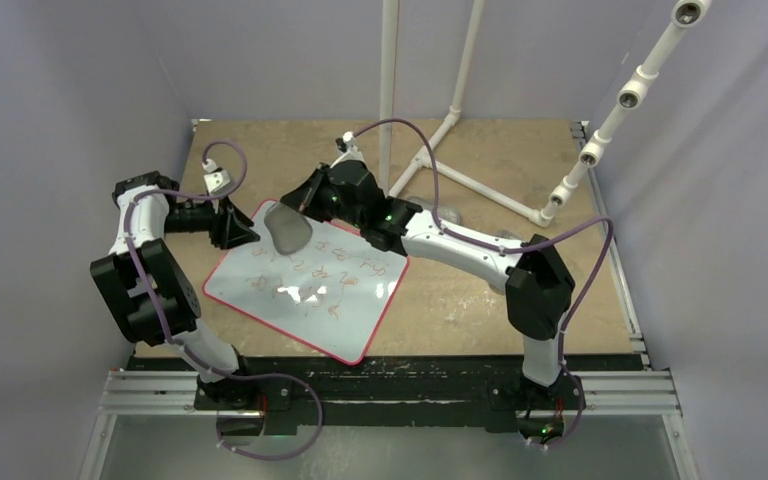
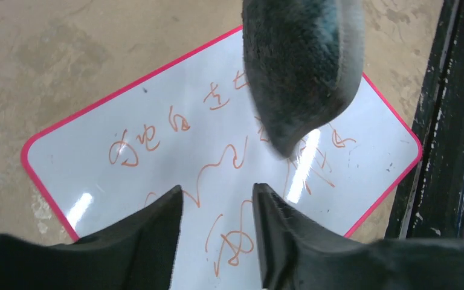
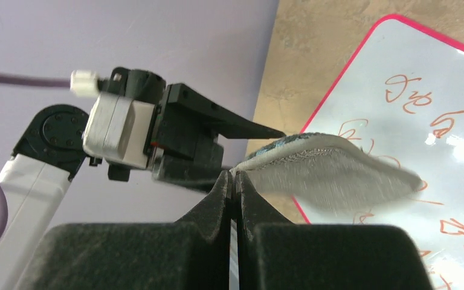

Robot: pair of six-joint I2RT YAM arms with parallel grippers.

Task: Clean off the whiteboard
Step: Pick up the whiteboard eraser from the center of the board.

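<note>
Black fingers (image 3: 217,199) of the right end effector (image 3: 232,175) fill the bottom of its wrist view, pressed together with no gap between them and pinching the edge of a grey fuzzy pad (image 3: 332,175). That pad sticks out forward from the tips and hangs over the far left part of the whiteboard (image 2: 175,90); whether its underside touches the board I cannot tell. Facing it from the other side is the left end effector (image 2: 217,188), its two fingers partly apart with bare board showing through the gap and nothing held between them. In the right wrist view one of those left fingers points at the pad's upper edge and comes very close to it, though actual contact is unclear. Below both tools the whiteboard lies flat on the tan bench (image 2: 66,54), turned askew, in the space between the two arms and ahead of their bases. Its thin red rim is visible all round, and red scribbles cover much of its glossy white face, with lamp glare in places. Farther back on the bench stands a white pipe frame (image 1: 475,185), and a purple cable (image 1: 560,235) loops along the right arm.
</note>
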